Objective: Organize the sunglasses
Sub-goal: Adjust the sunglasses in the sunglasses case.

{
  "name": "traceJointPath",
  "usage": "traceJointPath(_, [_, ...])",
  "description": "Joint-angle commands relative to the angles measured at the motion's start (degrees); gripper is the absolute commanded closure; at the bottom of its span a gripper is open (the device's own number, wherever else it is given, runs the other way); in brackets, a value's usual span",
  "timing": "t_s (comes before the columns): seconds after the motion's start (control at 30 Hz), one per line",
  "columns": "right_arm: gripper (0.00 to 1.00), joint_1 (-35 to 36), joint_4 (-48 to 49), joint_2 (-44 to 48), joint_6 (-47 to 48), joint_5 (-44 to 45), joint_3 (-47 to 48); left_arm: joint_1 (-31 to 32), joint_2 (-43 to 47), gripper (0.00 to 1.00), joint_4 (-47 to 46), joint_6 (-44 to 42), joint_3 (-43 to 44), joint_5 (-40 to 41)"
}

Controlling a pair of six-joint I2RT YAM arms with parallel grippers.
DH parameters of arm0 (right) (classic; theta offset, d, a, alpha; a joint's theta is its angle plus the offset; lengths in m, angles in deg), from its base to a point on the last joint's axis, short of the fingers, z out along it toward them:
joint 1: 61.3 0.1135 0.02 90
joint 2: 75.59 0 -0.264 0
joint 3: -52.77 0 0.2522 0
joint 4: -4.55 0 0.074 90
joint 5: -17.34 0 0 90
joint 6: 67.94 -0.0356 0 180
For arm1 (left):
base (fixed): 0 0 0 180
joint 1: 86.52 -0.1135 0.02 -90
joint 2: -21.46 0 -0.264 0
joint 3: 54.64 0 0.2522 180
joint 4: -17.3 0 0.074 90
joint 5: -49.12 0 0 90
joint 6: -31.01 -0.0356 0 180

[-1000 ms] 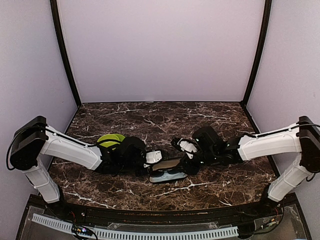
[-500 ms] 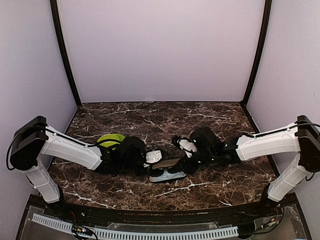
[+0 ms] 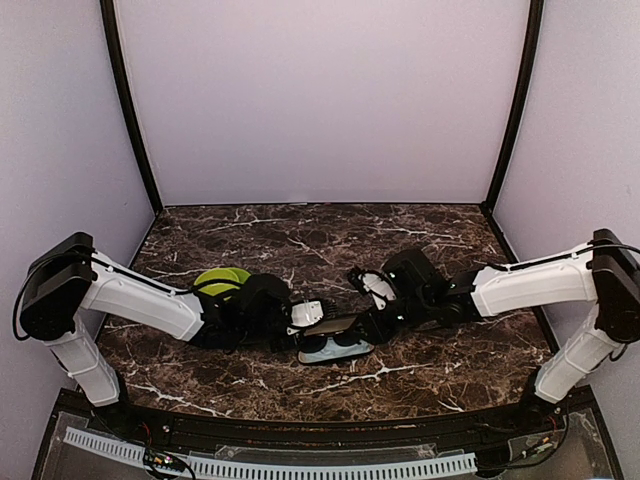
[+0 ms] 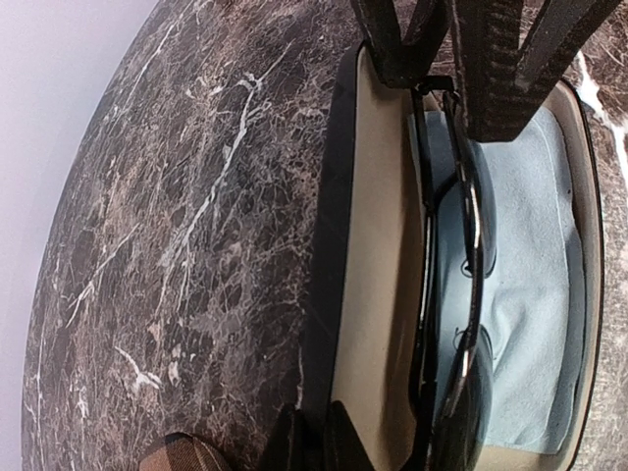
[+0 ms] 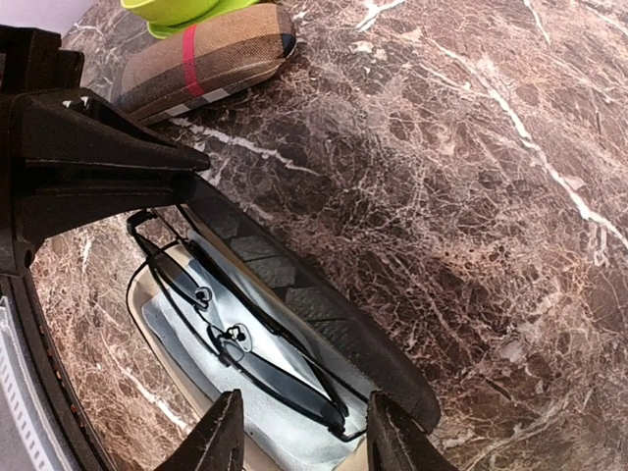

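An open case (image 3: 322, 357) lies between my two grippers, lined with a light blue cloth (image 4: 535, 294). One pair of sunglasses (image 5: 245, 355) with a thin black frame lies folded on the cloth; it also shows in the left wrist view (image 4: 461, 294) and the top view (image 3: 338, 343). My left gripper (image 4: 316, 442) is shut on the edge of the case's raised lid (image 5: 314, 304). My right gripper (image 5: 304, 437) is open, its fingers on either side of one end of the sunglasses, just above the case. No second pair shows.
A closed brown striped case (image 5: 206, 59) lies beyond the open one, next to a lime green bowl (image 3: 222, 280). The dark marble table (image 3: 300, 235) is walled at the back and sides. Both arms (image 3: 140, 300) reach inward low over the table.
The dark lenses now show lying on the blue cloth in the case. My right gripper has turned slightly. The left arm has stayed still.
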Motion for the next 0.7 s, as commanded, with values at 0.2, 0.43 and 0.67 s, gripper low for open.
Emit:
traceJointPath(0.2, [0.56,-4.93,3.44,-0.42,-2.14,-4.80,-2.11,1.29,2.67,1.00,-1.54,-1.69,-1.22,-2.42])
traceJointPath(0.43, [0.55,-5.52,4.16,-0.73,-2.84,-5.53,-2.61,1.29,2.49,1.00,-1.98,-1.73,-1.16,-2.02])
traceJointPath(0.67, [0.53,-5.47,5.47,1.77,-3.42,-5.19,-4.61,1.29,2.33,1.00,-2.68,-1.12,-0.70,0.12])
